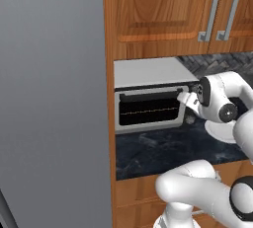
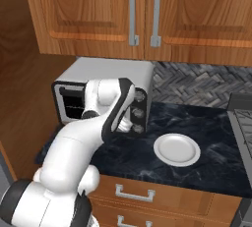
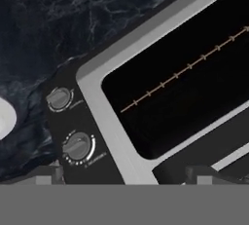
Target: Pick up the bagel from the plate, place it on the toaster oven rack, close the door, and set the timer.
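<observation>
the toaster oven [image 1: 153, 98] is sitting on the dark marbled counter [image 1: 163, 153], under the wooden wall cabinets [image 2: 142, 14], and everything else is lying in relation to it. its door [image 1: 148, 109] is standing upright and shut against the front, the dark glass window is showing the thin line of the rack [image 3: 187, 67] running across the cavity behind it, and the bar handle [image 1: 150, 94] is running along the door's top edge. the bagel is not showing anywhere through the glass or on the counter, so where it is lying cannot be told. the plate [image 2: 177, 150] is resting bare on the counter, off to the knob side of the oven and a little in front of it, apart from the oven's body. the gripper [image 1: 187, 98] is hovering right at the oven's front, near the upper corner where the door's handle end is meeting the knob panel; its jaws are spread wide with the finger tips [image 3: 48, 173] standing far apart, and they are gripping nothing. in the hand view the knobs [image 3: 78, 145] are sitting in a column on the dark panel just beside the door frame, and two of them are showing above the left finger tip. whether the fingers are touching the oven cannot be told.
</observation>
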